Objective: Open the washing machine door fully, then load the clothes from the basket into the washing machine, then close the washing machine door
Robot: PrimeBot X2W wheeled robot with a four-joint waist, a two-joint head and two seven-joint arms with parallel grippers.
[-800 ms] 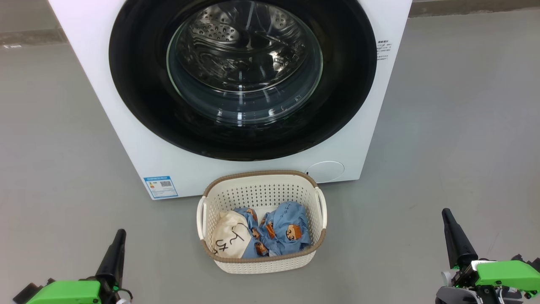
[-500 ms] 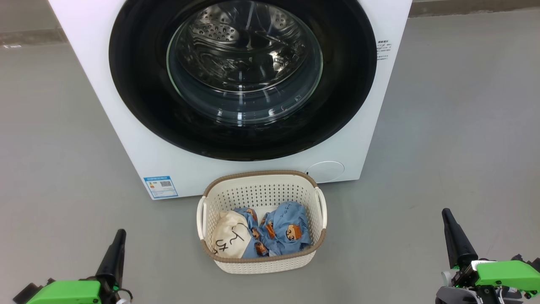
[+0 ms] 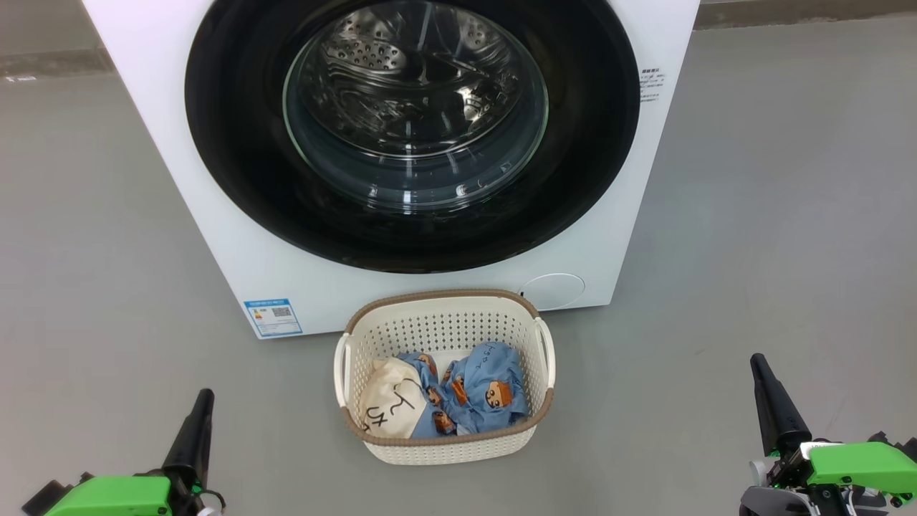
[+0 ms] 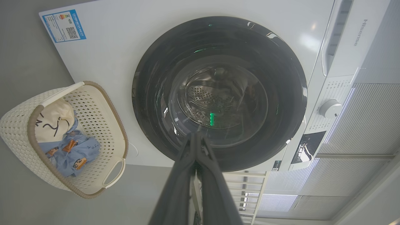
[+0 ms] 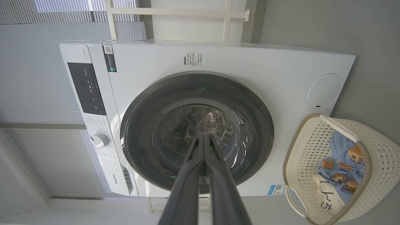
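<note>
Fingers (image 4: 182, 175) of left gripper (image 3: 205, 395) pinched together, empty, at 7 o'clock in head view. Likewise right gripper (image 3: 757, 362), clenched on nothing, at 5 o'clock. At 12 o'clock, washing machine door (image 3: 229, 143) shut flush on washing machine (image 3: 286, 287). At 6 o'clock of machine, just beside it on floor (image 3: 716, 215), basket (image 3: 444, 451) with clothes (image 3: 494, 390) heaped inside.

It looks like a bare test room: the washer (image 3: 236, 247) stands alone on a plain grey floor (image 3: 774, 215), with white ribbed blinds (image 5: 37, 93) and a white frame (image 5: 175, 12) behind it.
</note>
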